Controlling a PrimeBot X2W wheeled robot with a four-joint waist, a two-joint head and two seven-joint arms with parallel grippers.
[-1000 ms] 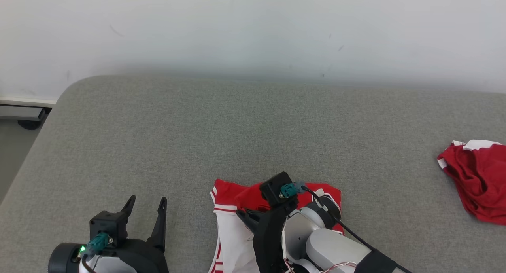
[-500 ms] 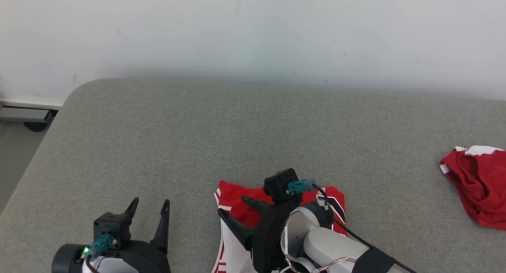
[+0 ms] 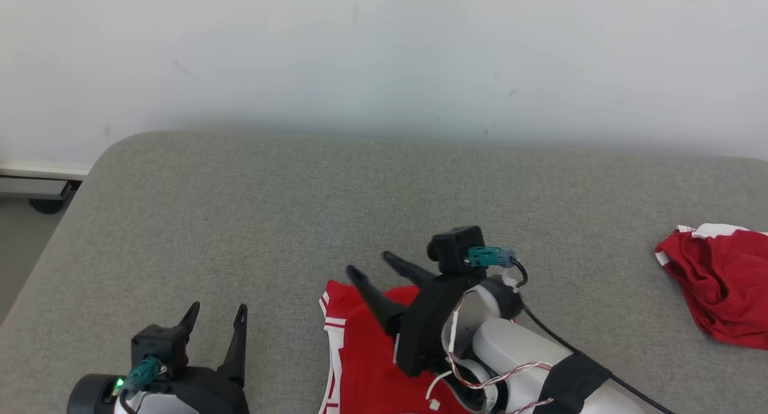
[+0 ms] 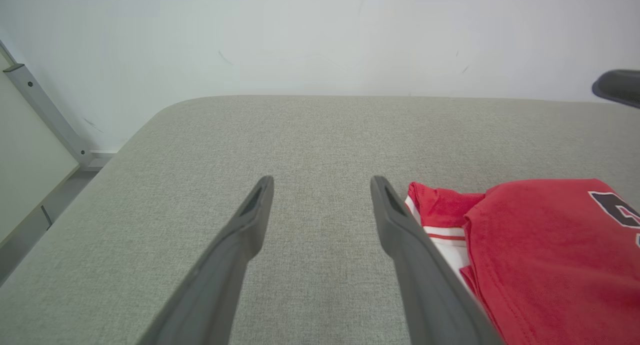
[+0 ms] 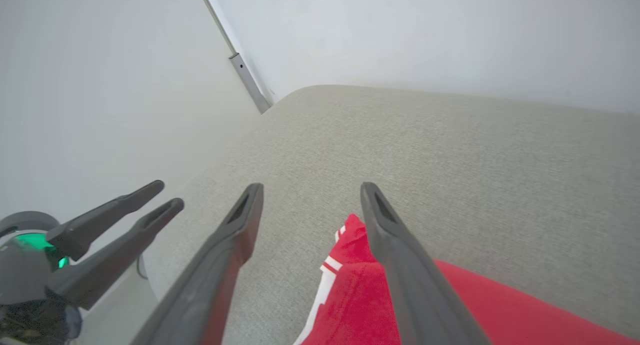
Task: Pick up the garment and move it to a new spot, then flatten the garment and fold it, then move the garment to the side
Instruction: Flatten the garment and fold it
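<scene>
Right end effector [image 3: 369,263], fingers apart, hovers over red garment [image 3: 360,366].

Cut-off dark print [image 4: 611,205] on red garment [image 4: 540,265], unreadable

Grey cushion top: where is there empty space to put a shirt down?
Most bare cushion lies along the back by the wall and on the left, beyond the left gripper. A smaller gap sits between the folded red jersey and the crumpled red garment at the right edge. The front middle is crowded: jersey and right gripper.
</scene>
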